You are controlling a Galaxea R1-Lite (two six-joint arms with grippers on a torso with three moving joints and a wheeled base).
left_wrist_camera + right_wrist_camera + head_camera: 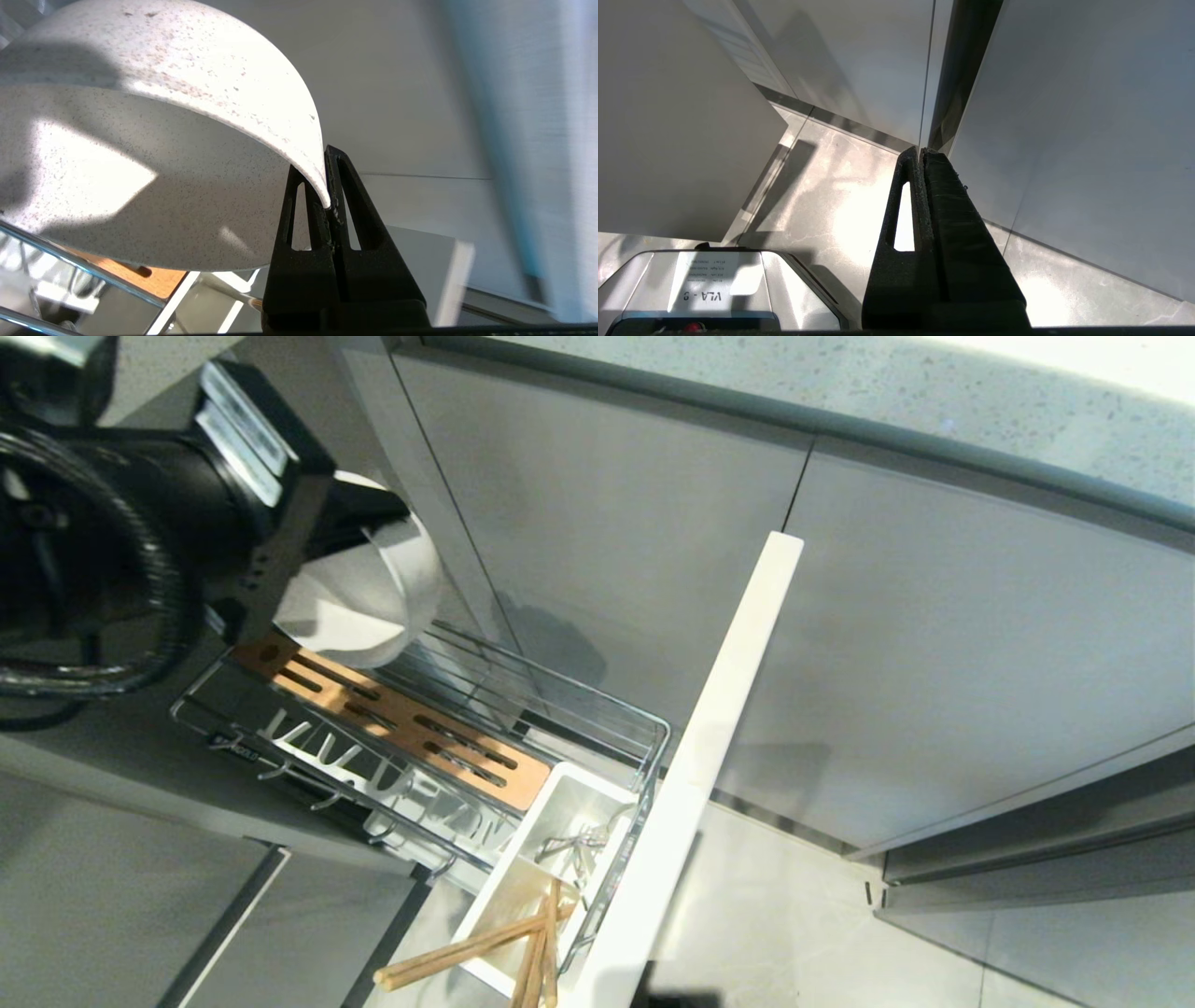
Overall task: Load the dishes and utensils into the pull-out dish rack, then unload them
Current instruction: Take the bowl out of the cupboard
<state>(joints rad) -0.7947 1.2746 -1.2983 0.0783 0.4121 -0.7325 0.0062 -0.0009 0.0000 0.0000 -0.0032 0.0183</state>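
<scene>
Pinching the rim of the small speckled white bowl (154,154), the left gripper (327,191) holds it above the far end of the chrome wire pull-out rack (597,709), clear of its prongs; wooden chopsticks (485,947) stand in the near white tub (523,868); right gripper (920,158) parked, pressed together.

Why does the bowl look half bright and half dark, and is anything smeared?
Left wrist view: sun strikes the bowl in hard-edged patches, the rest shaded; the near countertop edge is smeared. Right wrist view: glare on the floor. Head view: the drawer panel casts a shadow.

White speckled bowl (154,154) in the black pincer (327,186); orange-brown slotted board (401,719), light-brown chopsticks (485,947), white tub (569,803).
</scene>
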